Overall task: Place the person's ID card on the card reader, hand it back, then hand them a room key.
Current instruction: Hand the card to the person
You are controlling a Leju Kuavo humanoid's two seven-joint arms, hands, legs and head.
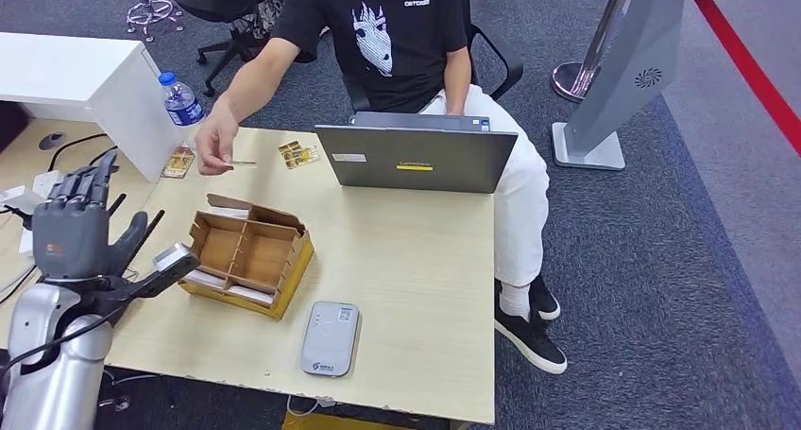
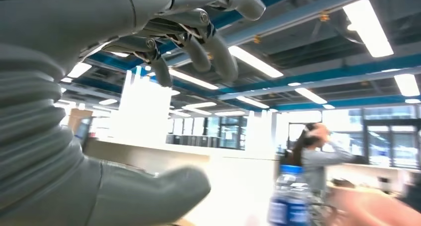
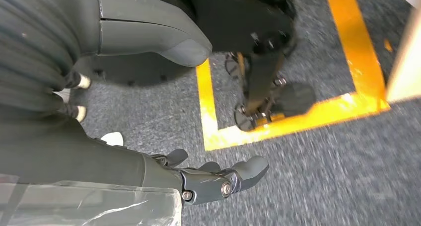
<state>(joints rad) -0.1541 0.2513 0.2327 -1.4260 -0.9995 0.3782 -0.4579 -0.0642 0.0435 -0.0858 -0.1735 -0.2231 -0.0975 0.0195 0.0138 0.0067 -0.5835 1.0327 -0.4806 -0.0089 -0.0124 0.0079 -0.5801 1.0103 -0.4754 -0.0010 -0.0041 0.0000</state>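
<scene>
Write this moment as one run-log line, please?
left hand: raised, open, empty | right hand: hanging, empty | ID card: in person's hand | card reader: bare

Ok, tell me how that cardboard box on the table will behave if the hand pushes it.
The cardboard box looks thin-walled and open-topped, so it is probably light and would slide easily on the smooth table. Its flaps and dividers may bend or crush under a firm push. It sits low and wide, so tipping seems unlikely.
</scene>
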